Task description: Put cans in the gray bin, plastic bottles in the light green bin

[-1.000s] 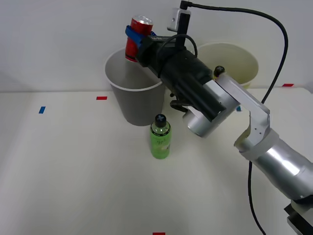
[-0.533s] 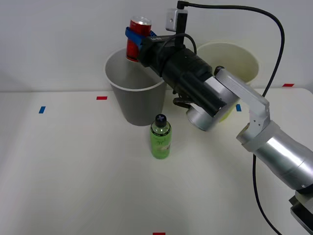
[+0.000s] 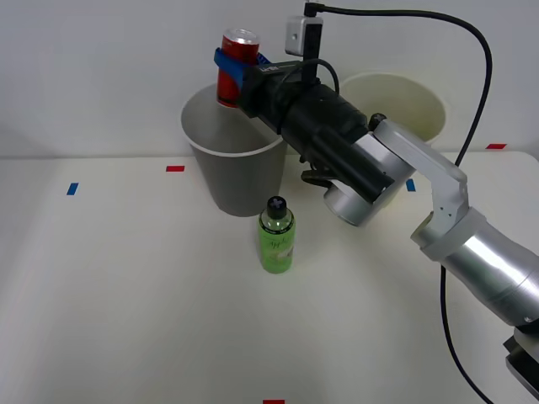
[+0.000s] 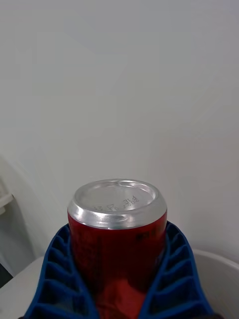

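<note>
My right gripper is shut on the red can, holding it upright above the back rim of the gray bin. The wrist view has the can with its silver top clamped between the blue ribbed fingers. A green plastic bottle with a black cap stands on the table just in front of the gray bin. The light green bin stands to the right of the gray one, half hidden behind my arm.
Red tape marks and two blue ones lie on the white table. A black cable loops from the wrist camera over the arm. A white wall stands close behind the bins.
The gripper with the can has stayed almost still over the gray bin. The arm's elbow has swung a little to the right. The bottle and bins have stayed put.
</note>
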{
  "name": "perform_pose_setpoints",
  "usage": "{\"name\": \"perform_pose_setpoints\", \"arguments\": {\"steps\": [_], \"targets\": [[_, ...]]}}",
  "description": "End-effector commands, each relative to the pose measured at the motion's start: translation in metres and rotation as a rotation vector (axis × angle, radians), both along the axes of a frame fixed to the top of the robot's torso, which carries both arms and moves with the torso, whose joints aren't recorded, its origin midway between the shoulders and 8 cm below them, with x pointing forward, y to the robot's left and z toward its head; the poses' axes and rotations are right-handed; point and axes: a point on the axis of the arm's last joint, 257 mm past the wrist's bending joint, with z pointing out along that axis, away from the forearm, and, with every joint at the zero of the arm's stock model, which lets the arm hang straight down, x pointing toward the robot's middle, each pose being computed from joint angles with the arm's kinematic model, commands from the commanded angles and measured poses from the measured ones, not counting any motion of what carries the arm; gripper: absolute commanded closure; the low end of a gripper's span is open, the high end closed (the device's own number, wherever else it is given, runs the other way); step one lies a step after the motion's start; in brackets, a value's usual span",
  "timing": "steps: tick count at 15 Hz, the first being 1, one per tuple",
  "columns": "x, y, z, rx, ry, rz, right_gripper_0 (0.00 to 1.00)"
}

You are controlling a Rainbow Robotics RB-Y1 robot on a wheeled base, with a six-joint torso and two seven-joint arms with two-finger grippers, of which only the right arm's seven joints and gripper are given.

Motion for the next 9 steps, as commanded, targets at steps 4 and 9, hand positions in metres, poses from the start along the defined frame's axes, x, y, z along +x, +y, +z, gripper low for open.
{"name": "perform_pose_setpoints", "arguments": {"steps": [4,9], "targets": [[-0.003,0.008,0.000,0.040,0.035,0.023,0.58],[0.000,0.001,0.014,0.041,-0.005,-0.003,0.47]]}}
